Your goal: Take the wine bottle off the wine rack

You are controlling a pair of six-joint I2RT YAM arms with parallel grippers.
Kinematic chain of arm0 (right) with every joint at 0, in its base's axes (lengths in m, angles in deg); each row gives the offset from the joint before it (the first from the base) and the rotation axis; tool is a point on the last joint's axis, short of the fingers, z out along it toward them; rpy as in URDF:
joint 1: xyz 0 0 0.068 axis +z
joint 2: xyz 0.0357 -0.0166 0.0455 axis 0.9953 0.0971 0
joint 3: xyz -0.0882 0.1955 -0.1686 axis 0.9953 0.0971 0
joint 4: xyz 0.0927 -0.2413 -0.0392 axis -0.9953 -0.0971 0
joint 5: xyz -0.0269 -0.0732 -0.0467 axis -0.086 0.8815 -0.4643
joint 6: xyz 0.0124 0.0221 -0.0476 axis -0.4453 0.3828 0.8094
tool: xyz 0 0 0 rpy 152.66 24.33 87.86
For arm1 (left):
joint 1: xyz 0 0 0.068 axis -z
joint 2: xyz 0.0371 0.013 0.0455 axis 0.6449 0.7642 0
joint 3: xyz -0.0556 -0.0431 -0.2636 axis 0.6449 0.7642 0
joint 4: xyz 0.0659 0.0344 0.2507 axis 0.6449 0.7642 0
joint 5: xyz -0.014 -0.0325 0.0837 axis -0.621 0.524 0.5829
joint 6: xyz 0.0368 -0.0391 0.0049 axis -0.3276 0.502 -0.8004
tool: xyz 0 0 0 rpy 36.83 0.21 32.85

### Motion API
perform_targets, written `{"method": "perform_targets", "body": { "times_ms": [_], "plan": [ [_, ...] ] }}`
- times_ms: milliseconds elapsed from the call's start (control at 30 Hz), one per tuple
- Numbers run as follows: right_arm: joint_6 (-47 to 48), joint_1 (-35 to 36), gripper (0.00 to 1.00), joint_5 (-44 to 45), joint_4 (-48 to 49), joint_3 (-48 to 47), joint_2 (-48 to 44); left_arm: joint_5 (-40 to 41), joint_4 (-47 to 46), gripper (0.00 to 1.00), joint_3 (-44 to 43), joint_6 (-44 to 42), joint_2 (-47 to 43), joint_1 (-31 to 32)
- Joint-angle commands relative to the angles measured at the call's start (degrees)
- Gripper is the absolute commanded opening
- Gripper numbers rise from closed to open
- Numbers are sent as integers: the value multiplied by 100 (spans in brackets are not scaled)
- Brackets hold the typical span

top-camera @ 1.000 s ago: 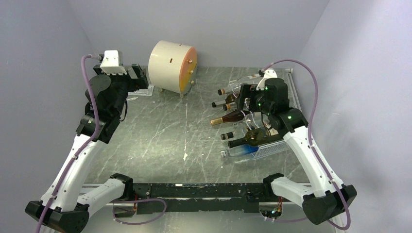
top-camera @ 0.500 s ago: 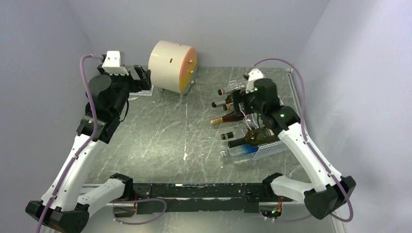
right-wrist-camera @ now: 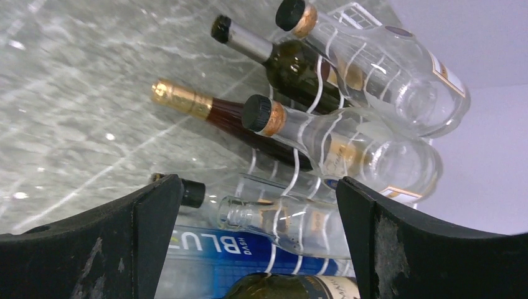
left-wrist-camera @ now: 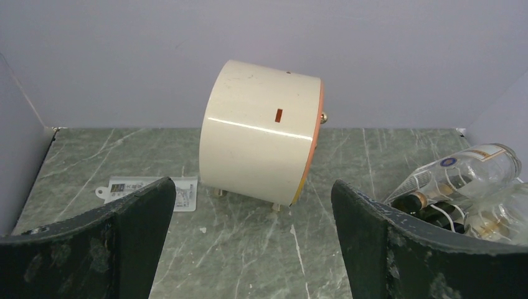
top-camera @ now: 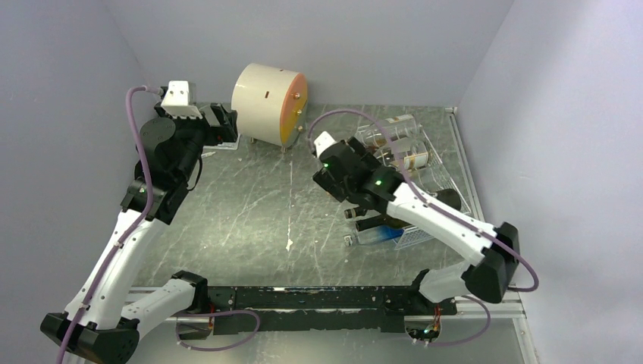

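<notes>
Grey marble table (top-camera: 258,205), lilac walls (top-camera: 379,45); left gripper (left-wrist-camera: 251,190), right gripper (right-wrist-camera: 258,187) both spread, empty

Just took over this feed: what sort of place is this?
Probably a staged robot test cell, not a real cellar: plain lilac walls box in a grey marbled tabletop holding a white wire wine rack and a cream cylindrical drum.
</notes>
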Motion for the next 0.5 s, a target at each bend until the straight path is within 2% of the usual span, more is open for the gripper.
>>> {"method": "perform_targets", "body": {
  "times_ms": [0,467],
  "plan": [
    [390,252,100,1142,36,52,396,-54,-159,99,82,46,-89,-57],
    [1166,326,96,2985,1136,481,1519,58,-202,99,152,44,0,-32]
  ]
}}
